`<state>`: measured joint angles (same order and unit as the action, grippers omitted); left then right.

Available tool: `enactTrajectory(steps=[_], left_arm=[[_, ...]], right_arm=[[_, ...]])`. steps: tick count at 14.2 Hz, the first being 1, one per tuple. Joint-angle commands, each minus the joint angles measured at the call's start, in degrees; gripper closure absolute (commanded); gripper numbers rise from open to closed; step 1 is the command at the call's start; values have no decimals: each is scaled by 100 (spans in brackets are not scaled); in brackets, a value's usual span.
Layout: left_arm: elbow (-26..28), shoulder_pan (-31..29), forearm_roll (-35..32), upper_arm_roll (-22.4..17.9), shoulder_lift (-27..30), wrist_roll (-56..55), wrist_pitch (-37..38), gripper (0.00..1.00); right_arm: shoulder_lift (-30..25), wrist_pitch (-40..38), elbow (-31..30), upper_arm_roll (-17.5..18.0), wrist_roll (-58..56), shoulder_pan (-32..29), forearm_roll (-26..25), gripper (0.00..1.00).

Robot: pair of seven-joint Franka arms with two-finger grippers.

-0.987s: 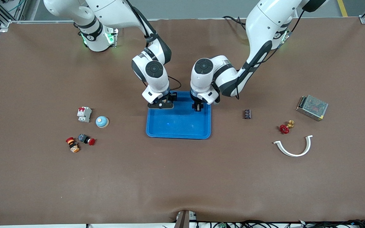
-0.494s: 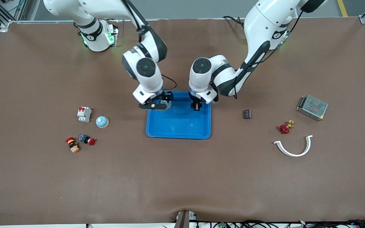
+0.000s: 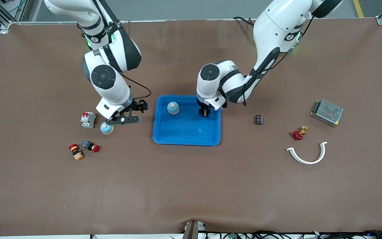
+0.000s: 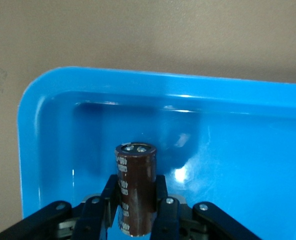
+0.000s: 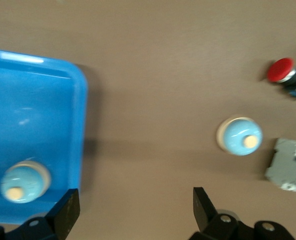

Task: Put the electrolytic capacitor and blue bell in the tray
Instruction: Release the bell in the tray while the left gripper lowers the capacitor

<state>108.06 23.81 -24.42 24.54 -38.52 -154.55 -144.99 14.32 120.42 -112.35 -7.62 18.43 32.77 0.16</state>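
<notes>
Surface: brown mat over the whole table (image 3: 191,186), bare along the camera's edge.
Tray: bright blue tray (image 3: 186,136) at mid-table, between the two arms.
Bell in tray: blue bell (image 3: 173,107) sits inside the tray, in the corner toward the right arm's base, apart from both grippers.
Second bell: a like bell on the mat (image 3: 106,128), outside the tray toward the right arm's end, beside a grey breaker (image 3: 88,119).
Right gripper: right gripper (image 3: 124,115) hangs over the mat between the tray and that second bell, fingers spread wide, holding nothing.
Left gripper: left gripper (image 3: 205,113) is over the tray's corner toward the left arm's end, fingers clamped on the electrolytic capacitor (image 4: 135,187).
Key relation: capacitor's long axis lies roughly level between the fingers, tray floor straight below it; a plain release should do.
Writing: pale print runs down the capacitor's brown sleeve, perhaps "400", too blurred to be sure.
Spare capacitor: small dark part (image 3: 259,119) lies on the mat toward the left arm's end.
</notes>
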Motion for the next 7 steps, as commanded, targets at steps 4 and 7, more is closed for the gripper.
enactTrajectory(steps=[4,7], left_arm=[[-109,124,-203,-55,-68,-313,-30,100],[-109,141,-589,-55,-85,-382,-29,0]], right_arm=[[9,105,-68,76,-1190,-1035,-130,0],[185,421,-94,76,-1692,-1378,-139,0]])
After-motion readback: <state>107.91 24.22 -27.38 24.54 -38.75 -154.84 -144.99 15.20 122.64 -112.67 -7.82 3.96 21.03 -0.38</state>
